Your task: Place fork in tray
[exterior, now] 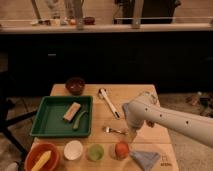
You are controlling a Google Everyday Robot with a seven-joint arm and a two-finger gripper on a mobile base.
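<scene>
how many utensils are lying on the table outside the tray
2: the fork near the front middle, by the gripper, and a white-handled utensil behind it, right of the tray. The arm could hide more.

no readable text, labels or numbers

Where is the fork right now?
In the camera view, the fork lies on the table just right of the tray, with the claw close on its right.
</scene>
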